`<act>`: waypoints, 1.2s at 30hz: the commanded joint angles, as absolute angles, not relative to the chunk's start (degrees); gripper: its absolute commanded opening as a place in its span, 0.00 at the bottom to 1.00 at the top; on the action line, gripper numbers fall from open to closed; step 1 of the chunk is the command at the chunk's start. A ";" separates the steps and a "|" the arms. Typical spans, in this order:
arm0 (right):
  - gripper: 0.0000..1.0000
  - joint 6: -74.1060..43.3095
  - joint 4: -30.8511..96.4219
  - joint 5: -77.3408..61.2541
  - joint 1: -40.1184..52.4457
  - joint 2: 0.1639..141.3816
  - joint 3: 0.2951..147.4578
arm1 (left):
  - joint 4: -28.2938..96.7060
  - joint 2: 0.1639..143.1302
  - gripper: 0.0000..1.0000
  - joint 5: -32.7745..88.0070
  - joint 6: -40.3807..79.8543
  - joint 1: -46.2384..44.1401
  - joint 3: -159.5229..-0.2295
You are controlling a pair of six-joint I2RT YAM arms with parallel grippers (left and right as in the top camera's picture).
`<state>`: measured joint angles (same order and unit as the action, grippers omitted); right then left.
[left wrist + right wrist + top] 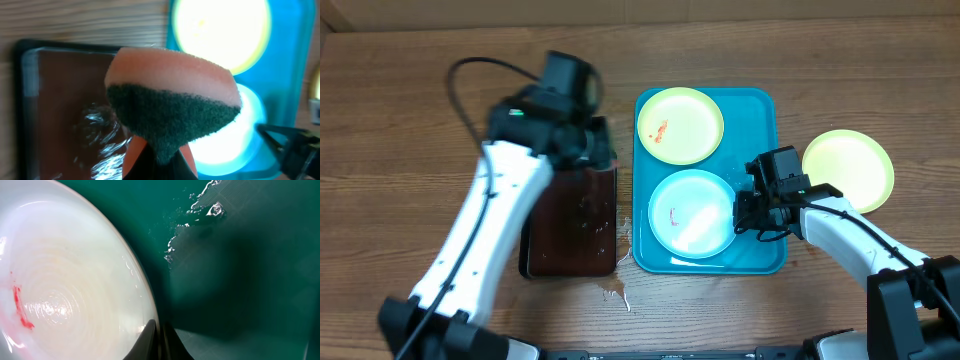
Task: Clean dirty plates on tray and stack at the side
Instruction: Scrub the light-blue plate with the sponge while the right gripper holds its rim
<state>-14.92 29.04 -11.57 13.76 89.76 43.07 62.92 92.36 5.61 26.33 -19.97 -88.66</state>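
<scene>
The turquoise tray (760, 110) holds a yellow-green plate (680, 125) with a red smear at the back and a pale blue-white plate (692, 212) with a red smear at the front. A second yellow-green plate (848, 168) lies on the table to the right of the tray. My right gripper (745, 210) is shut on the right rim of the blue-white plate (65, 280), fingers (159, 330) pinching its edge. My left gripper (160, 165) is shut on an orange sponge with a green scouring face (170, 95), held above the black tray (55, 100).
The black tray of dark liquid (570, 225) sits just left of the turquoise tray. Water is spilled on the table by its front right corner (618, 290). Droplets lie on the turquoise tray floor (200, 205).
</scene>
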 commanded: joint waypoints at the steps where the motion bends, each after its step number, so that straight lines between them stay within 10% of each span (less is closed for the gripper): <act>1: 0.04 -15.00 29.23 -11.03 13.87 90.56 42.44 | 58.61 96.71 0.04 9.30 29.04 -26.44 -86.26; 26: 0.04 -14.98 30.02 -11.05 13.87 90.56 42.44 | 55.88 117.75 0.04 -5.10 28.49 -36.67 -86.08; 36: 0.04 -14.98 30.09 -11.05 13.87 90.56 42.44 | 46.09 119.20 0.04 21.89 25.15 -36.95 -86.06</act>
